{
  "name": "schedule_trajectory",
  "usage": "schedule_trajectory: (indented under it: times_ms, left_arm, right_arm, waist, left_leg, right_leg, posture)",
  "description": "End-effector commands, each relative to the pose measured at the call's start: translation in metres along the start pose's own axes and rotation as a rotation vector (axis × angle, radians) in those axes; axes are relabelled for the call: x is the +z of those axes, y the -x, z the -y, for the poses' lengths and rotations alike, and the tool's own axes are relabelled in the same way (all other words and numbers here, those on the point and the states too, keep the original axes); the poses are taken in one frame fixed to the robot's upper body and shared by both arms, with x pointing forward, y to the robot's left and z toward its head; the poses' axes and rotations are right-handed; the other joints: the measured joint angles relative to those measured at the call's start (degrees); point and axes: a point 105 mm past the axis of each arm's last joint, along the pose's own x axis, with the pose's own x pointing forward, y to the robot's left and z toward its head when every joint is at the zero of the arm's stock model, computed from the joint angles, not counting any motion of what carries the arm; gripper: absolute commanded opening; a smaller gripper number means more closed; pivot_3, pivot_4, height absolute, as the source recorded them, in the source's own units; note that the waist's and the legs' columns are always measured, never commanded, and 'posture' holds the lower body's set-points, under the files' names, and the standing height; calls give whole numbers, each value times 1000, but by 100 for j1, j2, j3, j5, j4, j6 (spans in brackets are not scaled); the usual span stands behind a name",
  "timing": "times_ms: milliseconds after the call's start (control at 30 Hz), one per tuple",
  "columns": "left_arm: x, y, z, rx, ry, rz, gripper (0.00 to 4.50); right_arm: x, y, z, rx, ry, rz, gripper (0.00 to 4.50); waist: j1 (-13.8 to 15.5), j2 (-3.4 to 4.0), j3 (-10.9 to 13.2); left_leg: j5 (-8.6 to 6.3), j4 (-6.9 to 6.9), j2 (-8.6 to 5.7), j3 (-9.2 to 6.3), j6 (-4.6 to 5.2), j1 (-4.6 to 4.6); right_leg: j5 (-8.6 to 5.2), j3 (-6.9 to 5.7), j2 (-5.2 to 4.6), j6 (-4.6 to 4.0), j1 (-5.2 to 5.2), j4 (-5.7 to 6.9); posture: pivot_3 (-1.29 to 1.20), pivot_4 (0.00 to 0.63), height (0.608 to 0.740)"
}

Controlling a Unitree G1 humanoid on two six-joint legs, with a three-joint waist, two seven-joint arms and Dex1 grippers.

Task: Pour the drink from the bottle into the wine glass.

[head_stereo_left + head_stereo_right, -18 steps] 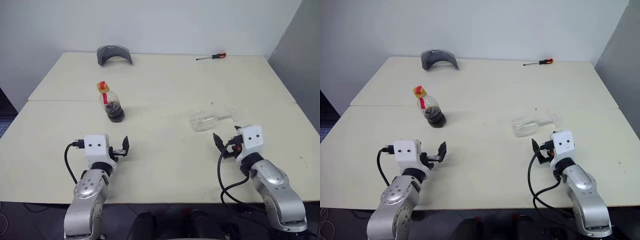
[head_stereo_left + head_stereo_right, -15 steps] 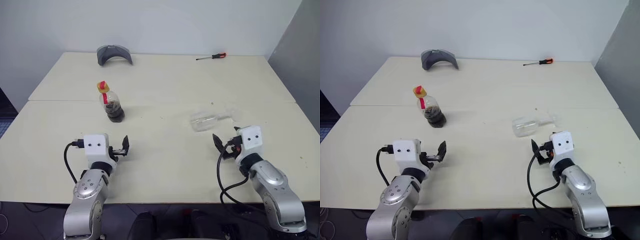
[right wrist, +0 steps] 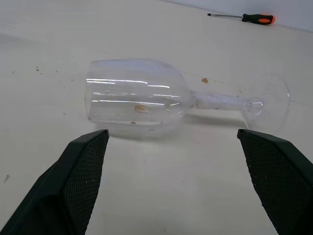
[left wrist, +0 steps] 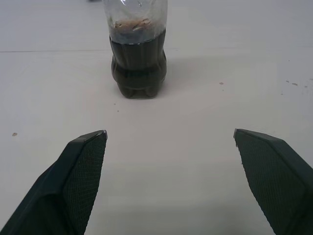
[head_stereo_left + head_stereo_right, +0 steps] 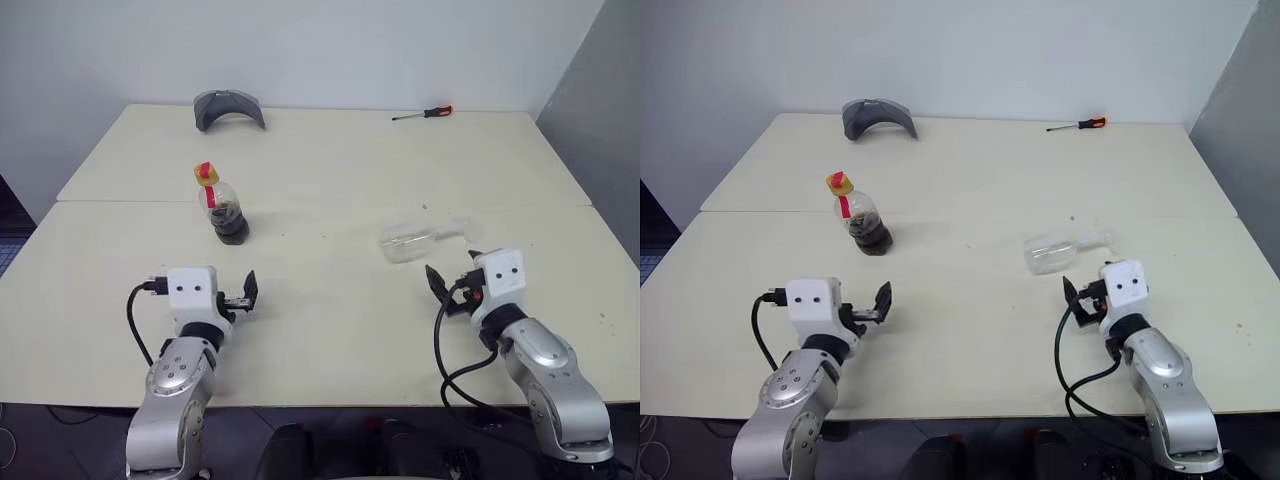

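Observation:
The bottle (image 5: 222, 208) stands upright on the left half of the table (image 5: 330, 330), with a yellow cap and a red band at the neck. The dark drink (image 4: 138, 68) fills its lower part. My left gripper (image 5: 245, 296) is open a short way in front of the bottle, not touching it, and nothing is between its fingers (image 4: 83, 166). The clear wine glass (image 5: 413, 240) lies on its side to the right, bowl toward the left and foot toward the right. Just in front of the glass (image 3: 137, 95) my right gripper (image 5: 452, 274) is open and empty.
A grey curved object (image 5: 229, 107) lies at the back left of the table. A screwdriver (image 5: 424, 113) with an orange handle lies at the back right. A seam (image 5: 320, 203) runs across the tabletop behind the bottle. A grey wall (image 5: 600, 110) stands on the right.

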Motion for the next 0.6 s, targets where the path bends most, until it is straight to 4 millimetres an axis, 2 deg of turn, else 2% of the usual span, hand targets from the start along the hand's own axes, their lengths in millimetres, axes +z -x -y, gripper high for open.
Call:
schedule_trajectory:
  times_ms: [33,300,467,600]
  left_arm:
    - [15,4,1,-5,-7,64,4476]
    - [19,4,-2,-6,-43,82,4476]
    - [19,-3,-8,26,-63,106,4476]
    - [22,-7,-9,59,-78,132,4476]
  right_arm:
    - [11,1,4,-3,9,48,4500]
    - [19,3,-10,104,-17,82,4500]
    - [33,11,-29,326,-58,146,4500]
    - [56,29,-48,595,-129,209,4500]
  waist:
    - [0,0,0]
    - [0,0,0]
    - [0,0,0]
    - [1,0,1]
  left_leg:
    - [0,0,0,0,0,0]
    - [0,0,0,-1,0,0]
    - [0,0,0,-1,1,0]
    - [-1,0,-1,-2,2,0]
  right_leg:
    - [0,0,0,0,0,0]
    - [0,0,0,0,0,0]
    - [0,0,0,0,1,0]
    - [0,-2,0,0,1,0]
  posture:
    - [0,150,740]
    - [0,150,740]
    - [0,150,740]
    - [0,150,740]
